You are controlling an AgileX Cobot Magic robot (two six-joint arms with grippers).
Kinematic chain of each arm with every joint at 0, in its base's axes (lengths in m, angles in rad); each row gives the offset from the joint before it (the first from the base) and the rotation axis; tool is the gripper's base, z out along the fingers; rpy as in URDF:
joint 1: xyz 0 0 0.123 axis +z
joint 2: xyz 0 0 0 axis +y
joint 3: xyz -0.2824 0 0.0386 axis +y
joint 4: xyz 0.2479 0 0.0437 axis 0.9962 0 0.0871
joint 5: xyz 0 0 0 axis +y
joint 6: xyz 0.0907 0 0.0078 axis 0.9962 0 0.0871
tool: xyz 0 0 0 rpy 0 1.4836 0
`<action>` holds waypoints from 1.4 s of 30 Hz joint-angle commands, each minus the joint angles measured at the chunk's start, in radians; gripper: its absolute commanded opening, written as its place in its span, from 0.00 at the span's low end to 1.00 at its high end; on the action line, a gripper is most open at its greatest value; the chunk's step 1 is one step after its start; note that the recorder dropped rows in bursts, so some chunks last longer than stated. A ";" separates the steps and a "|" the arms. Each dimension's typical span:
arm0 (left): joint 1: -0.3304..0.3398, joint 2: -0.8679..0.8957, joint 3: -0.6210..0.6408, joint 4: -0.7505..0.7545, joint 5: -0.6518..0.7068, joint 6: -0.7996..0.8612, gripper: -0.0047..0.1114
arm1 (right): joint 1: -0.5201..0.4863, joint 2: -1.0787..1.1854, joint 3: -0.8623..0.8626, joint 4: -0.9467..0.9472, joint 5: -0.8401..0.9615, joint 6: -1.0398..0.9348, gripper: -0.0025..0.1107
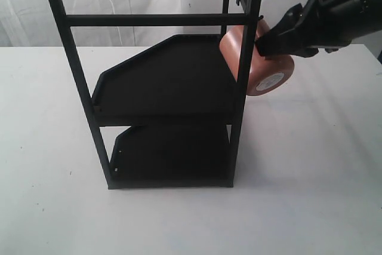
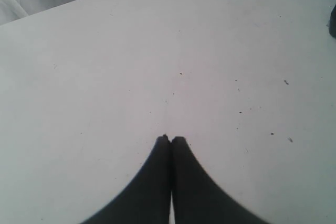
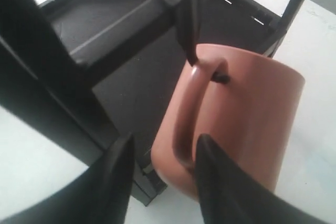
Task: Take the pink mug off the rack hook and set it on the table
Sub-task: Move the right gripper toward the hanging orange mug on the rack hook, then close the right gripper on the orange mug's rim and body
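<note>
The pink mug [image 1: 262, 67] hangs by its loop handle [image 3: 181, 124] from the rack hook [image 3: 190, 45], a thin black peg whose upturned tip pokes through the loop. Its base with the round white sticker [image 1: 271, 80] faces outward, tilted above the table [image 1: 310, 177]. My right gripper [image 3: 164, 145] is open and straddles the handle: one finger sits in the loop beside the mug body, the other stands apart on the rack side. My left gripper [image 2: 170, 139] is shut and empty over bare white tabletop [image 2: 105, 77]; it does not show in the exterior view.
The tall black two-shelf rack [image 1: 167, 88] stands mid-table, its corner post [image 1: 245, 70] right beside the mug. White tabletop stretches in front of and to the right of the rack. A pale curtain hangs behind.
</note>
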 commanded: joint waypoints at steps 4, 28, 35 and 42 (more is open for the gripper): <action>0.003 -0.004 0.001 -0.003 -0.004 -0.010 0.04 | 0.001 0.033 0.007 0.050 -0.066 -0.011 0.35; 0.003 -0.004 0.001 -0.003 -0.004 -0.010 0.04 | 0.001 0.080 0.007 0.085 -0.091 -0.004 0.02; 0.003 -0.004 0.001 -0.003 -0.004 -0.010 0.04 | 0.001 0.038 0.005 0.085 -0.089 -0.004 0.02; 0.003 -0.004 0.001 -0.003 -0.004 -0.010 0.04 | 0.001 -0.013 0.005 0.085 -0.067 -0.004 0.02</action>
